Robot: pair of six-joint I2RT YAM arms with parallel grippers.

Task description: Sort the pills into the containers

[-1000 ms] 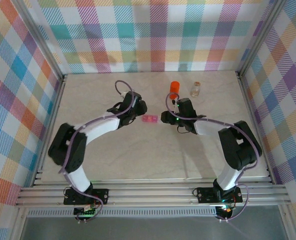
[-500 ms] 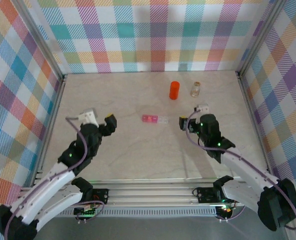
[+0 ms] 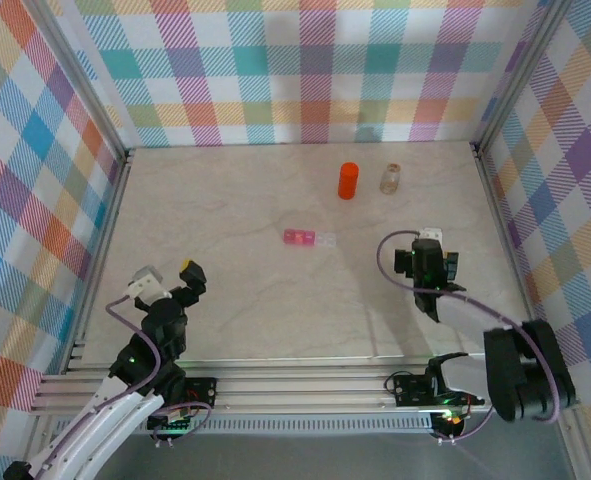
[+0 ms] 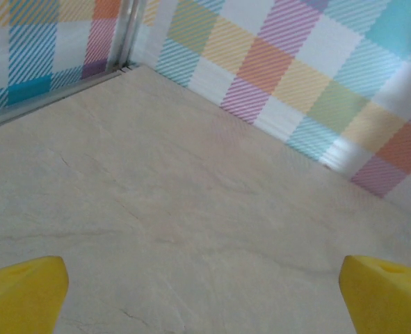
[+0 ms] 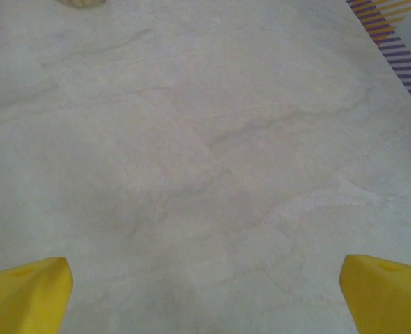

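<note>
Yellow fingertips sit at the two lower corners of the left wrist view with bare marbled stone between them, so the jaws of the left arm stand wide open and hold nothing, high over the near left part of the pale marble-patterned bench. The jaws of the right arm are spread just as wide, one yellow fingertip at each lower corner of the right wrist view, empty, over the right side of the bench. Farther in, near the middle of the bench and well apart from both arms, lies the small flat rectangular pink plastic pill box. Its long axis runs left to right, roughly parallel to the back wall, with the pink end to the left and the clear end to the right. Beyond it to the right stand an upright orange cylindrical plastic bottle and, just beside that, a small clear glass vial. Pastel plaid fabric walls close the bench in.
</note>
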